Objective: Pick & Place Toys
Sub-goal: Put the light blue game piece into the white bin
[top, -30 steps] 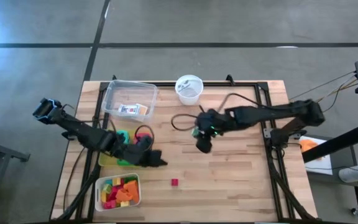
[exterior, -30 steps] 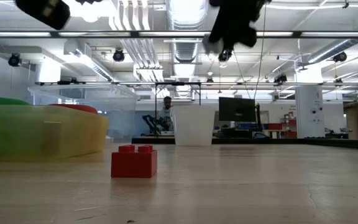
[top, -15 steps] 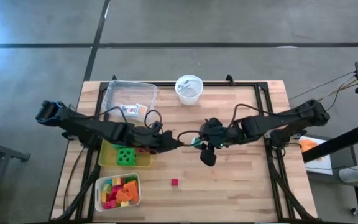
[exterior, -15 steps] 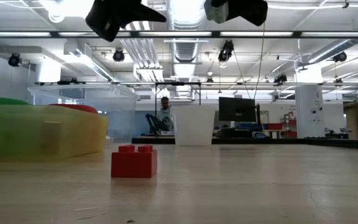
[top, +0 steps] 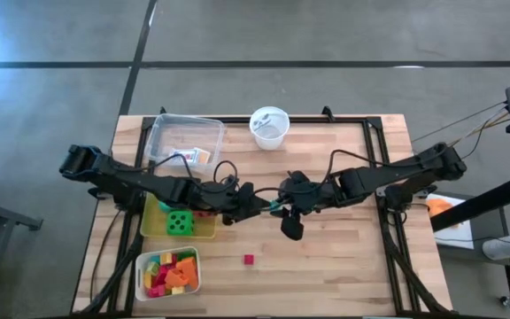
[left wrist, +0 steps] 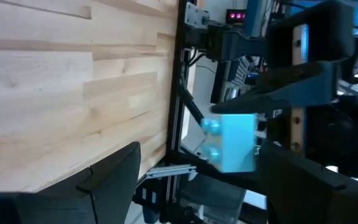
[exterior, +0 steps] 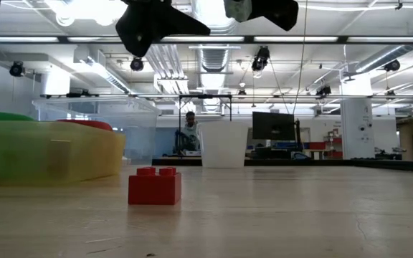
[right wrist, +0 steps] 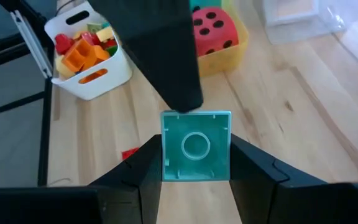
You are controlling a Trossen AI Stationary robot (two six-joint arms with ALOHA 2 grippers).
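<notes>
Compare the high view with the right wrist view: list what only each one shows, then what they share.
Only the high view: the whole table, both arms meeting over its middle, the white cup, and the green die.

Only the right wrist view: the hollow underside of the teal block clamped in the right gripper, and the red die.

Both: the teal block, the clear tray with a card pack, the white tray of mixed blocks, the yellow tray, the loose red block on the wood, and the left gripper reaching in.
</notes>
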